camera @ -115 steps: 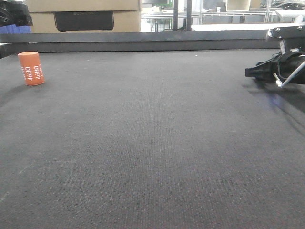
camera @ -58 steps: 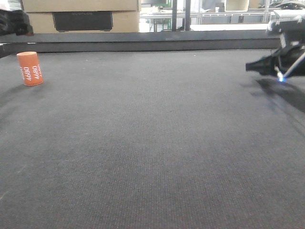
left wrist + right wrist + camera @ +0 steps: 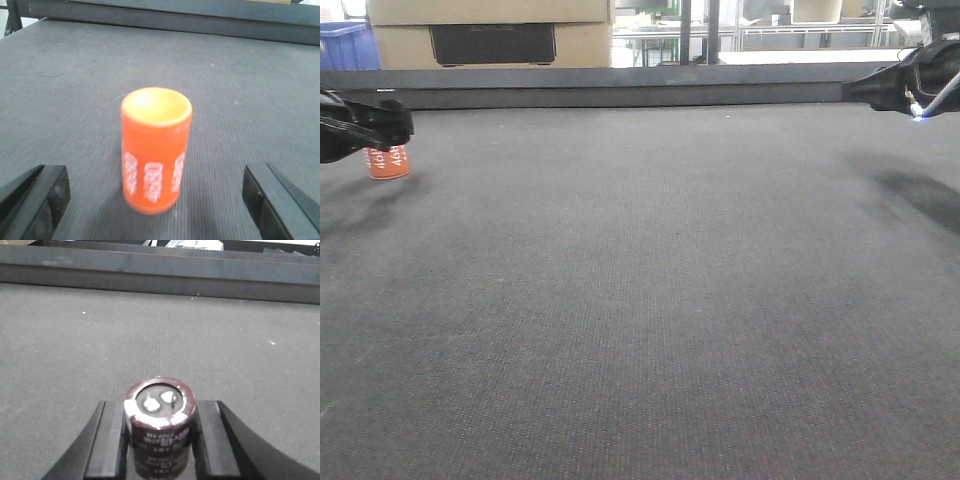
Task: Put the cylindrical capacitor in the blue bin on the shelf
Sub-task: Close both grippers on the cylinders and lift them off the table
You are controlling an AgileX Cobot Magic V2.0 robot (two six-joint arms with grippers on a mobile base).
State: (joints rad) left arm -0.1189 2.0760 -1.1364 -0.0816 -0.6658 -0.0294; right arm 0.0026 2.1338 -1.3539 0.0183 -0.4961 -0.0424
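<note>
Your right gripper (image 3: 159, 445) has the dark capacitor (image 3: 159, 412) pinched upright between its fingers, way off to the right of the orange cylinder (image 3: 156, 150). Your left gripper (image 3: 156, 197) is spread wide, one finger on either side of that cylinder, not touching it.

Dark felt table (image 3: 650, 300) — orange cylinder (image 3: 388, 162), upright

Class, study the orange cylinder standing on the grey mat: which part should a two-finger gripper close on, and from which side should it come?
Grip the orange cylinder on its round side wall near mid-height, coming in level along the mat, one finger on each side. It stands upright with straight sides, and the left gripper is open, its fingers flanking it without touching.
</note>
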